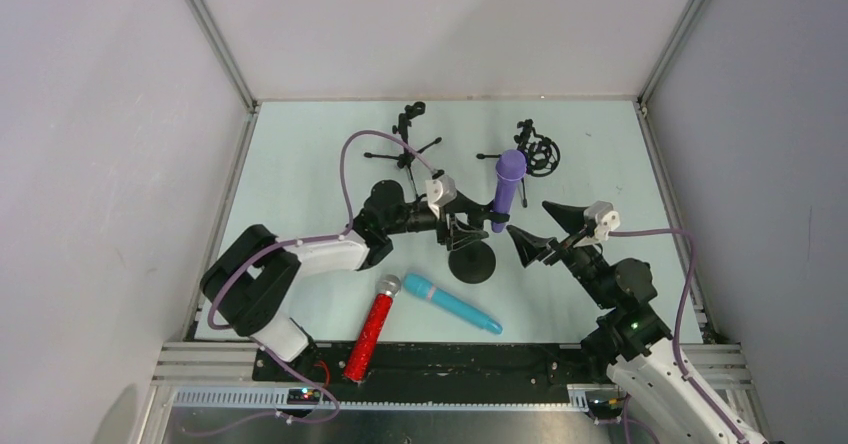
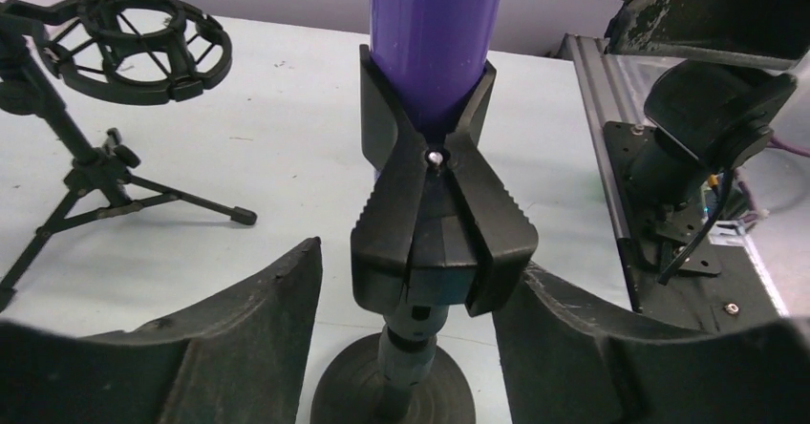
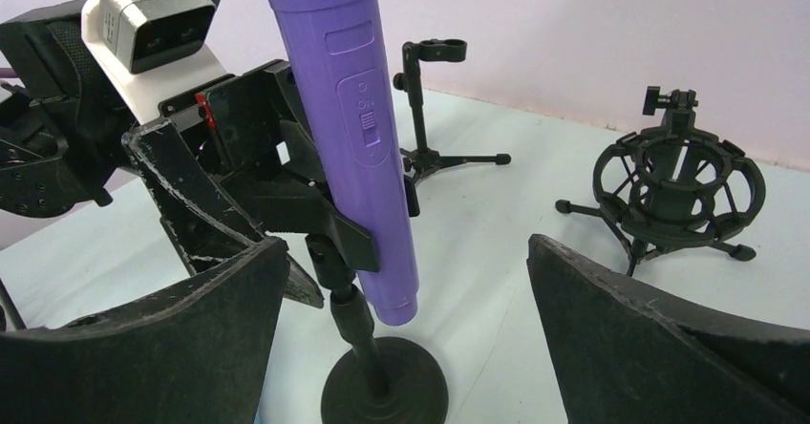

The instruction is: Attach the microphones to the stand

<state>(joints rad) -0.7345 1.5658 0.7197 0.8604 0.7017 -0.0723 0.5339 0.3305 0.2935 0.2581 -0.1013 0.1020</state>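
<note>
You have the purple microphone standing head-up in the black spring clip of the round-base stand, near the middle of the desk. The clip's upper prongs grip the lower part of the purple body, and its butt end hangs a little above the round foot. Your left jaws are spread and flank the clip's two ribbed levers. From the left wrist there is a visible gap on the left side, while on the right side you cannot tell whether pad and lever touch. Your right jaws are spread wide and hold nothing, hovering just to the right of the stand and facing the microphone's switch side. The glittery red microphone lies at the near edge of the desk, its handle reaching over the black base plate. Its silver head is just beside the head of the teal microphone, which lies flat, angled to the right. At the far side stand a small tripod stand with a clip and a second tripod carrying a ring-shaped shock mount.
</note>
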